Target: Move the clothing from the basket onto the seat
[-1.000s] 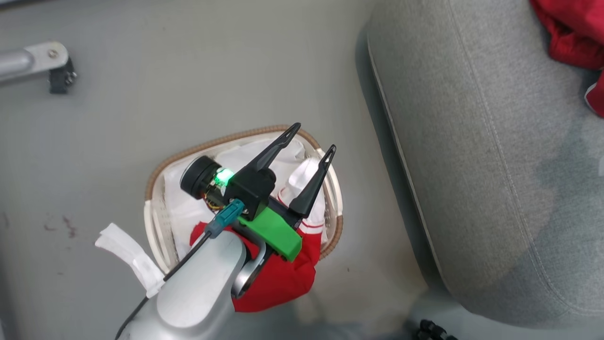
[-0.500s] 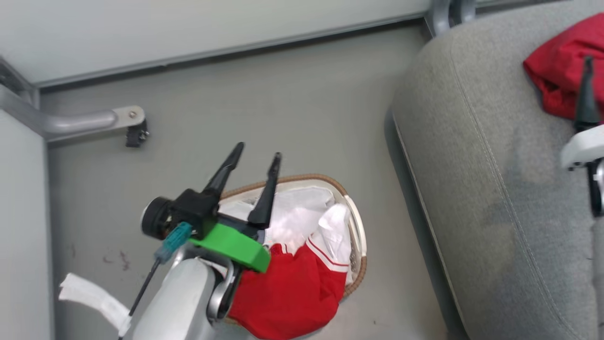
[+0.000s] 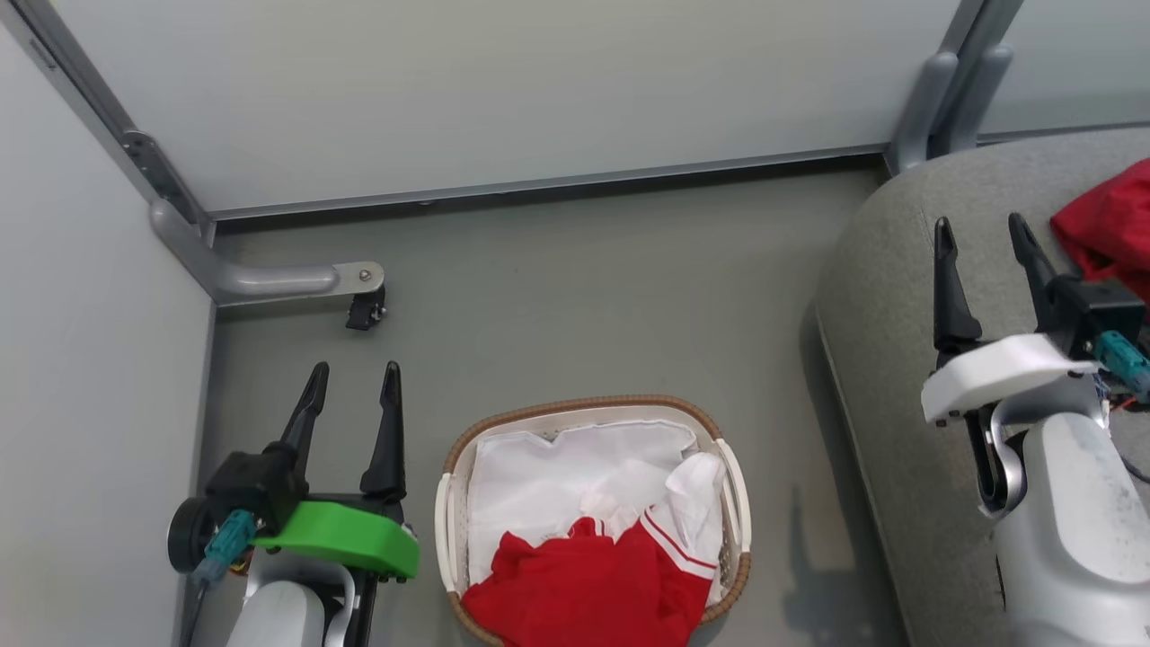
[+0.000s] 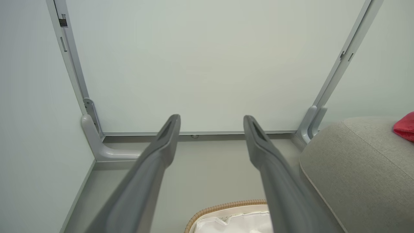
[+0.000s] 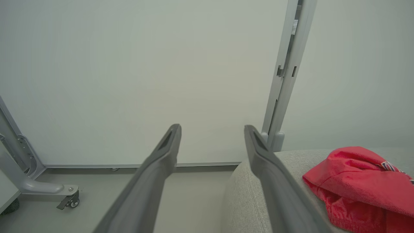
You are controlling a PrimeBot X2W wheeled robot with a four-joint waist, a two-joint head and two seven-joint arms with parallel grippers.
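One red garment (image 3: pixel 584 593) of the clothing is seen lying in the basket (image 3: pixel 584 403), bunched at the near end & spilling over the near rim, w/ a white sleeve (image 3: pixel 696 490) and striped trim turned up at the basket's right side. The white liner (image 3: pixel 539 476) is exposed across the far half. A second red garment (image 3: pixel 1103 225) is already laid on the seat (image 3: pixel 889 377), which stands right of the basket, set apart from it by a strip of floor (image 3: pixel 557 296). The left gripper (image 3: pixel 356 368) is held just left of the basket, jaws parted, nothing btwn them. The right gripper (image 3: pixel 978 220) is held well right of the basket, over the seat, jaws likewise parted & empty. The garment is judged light, soft and limp: no shape will be kept once lifted, so it will drape & trail, and the sleeve could be snagged on the rim. A hold is best taken on the thick red bunch toward the basket's middle, where several layers can be pinched, not on the thin sleeve end. Care is needed that the liner beneath isn't pinched too, or the light basket may be dragged up w/ it.
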